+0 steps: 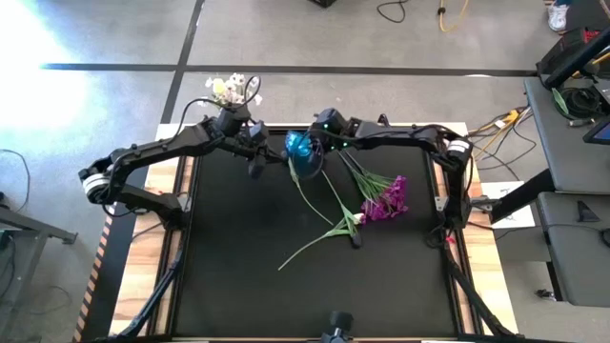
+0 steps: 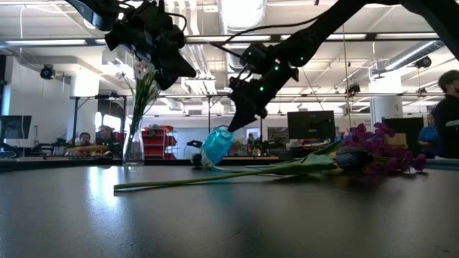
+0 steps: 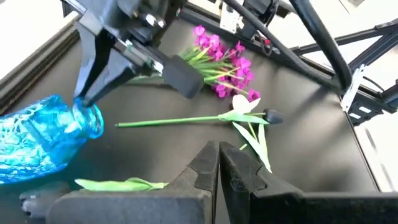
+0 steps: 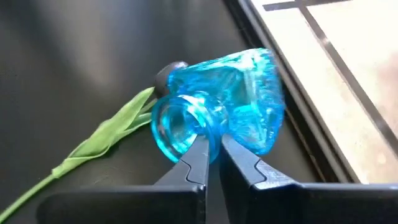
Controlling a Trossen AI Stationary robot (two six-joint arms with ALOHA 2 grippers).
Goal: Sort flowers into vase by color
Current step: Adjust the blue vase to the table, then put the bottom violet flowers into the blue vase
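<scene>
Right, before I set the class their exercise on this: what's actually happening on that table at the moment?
A two-armed robot is sorting artificial flowers. The right gripper is shut on the rim of a blue glass vase, which is tipped over on the black table. The left gripper is shut and empty, hovering near that vase. A clear vase at the table's far edge already holds white flowers. Magenta flowers, a cream tulip and two dark tulips lie loose on the table.

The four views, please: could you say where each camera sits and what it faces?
High: overhead, straight down; both arms, blue vase.
Low: table height, facing the room; both arms overhead.
Left wrist: over shut left hand, toward the magenta flowers.
Right wrist: right hand shut on the vase rim.
All share the vase.
</scene>
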